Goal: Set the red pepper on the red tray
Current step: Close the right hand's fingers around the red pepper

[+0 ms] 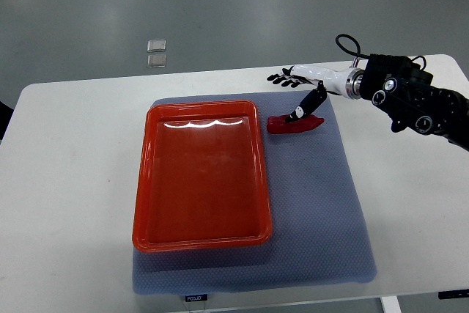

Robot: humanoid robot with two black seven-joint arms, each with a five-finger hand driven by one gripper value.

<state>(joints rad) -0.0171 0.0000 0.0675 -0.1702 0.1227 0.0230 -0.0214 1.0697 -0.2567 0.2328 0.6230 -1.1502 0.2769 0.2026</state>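
Red on grey is what I see first: the red pepper (294,124) lies on the grey mat (315,203) just beside the upper right corner of the red tray (143,181), outside its rim, with the tray sitting on the mat's left part atop the white table (66,181). My right hand (297,78) reaches in from the right edge over the mat's far edge, fingers spread and gripping nothing, while its thumb (311,102) points down at the pepper, though I cannot tell whether it touches.
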